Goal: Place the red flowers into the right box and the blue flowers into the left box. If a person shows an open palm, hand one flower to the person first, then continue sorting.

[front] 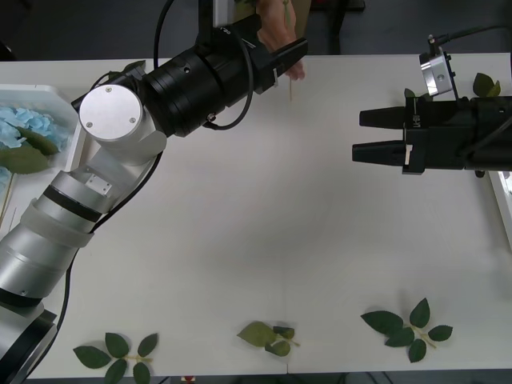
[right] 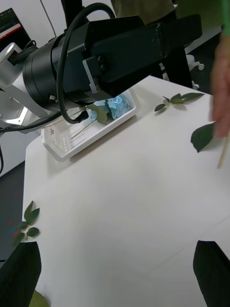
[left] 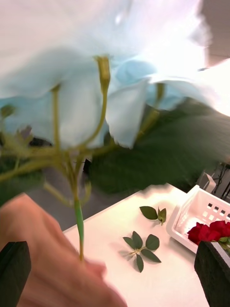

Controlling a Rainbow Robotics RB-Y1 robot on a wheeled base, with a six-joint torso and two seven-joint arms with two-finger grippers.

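Blue flower seemingly before left gripper.

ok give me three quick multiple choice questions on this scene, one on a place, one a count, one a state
1. The red flowers lie: a) in the right box; b) on bare tabletop; c) in a gripper.
2. Leaf sprigs along the near edge of the table in the front view: a) one; b) three; c) five.
3. The right gripper is: a) shut on a stem; b) shut, empty; c) open, empty.

Answers: 1a, the blooms sit inside the white rim; 2b, three separate sprigs lie there; 3c, its fingers stand apart with nothing between them.
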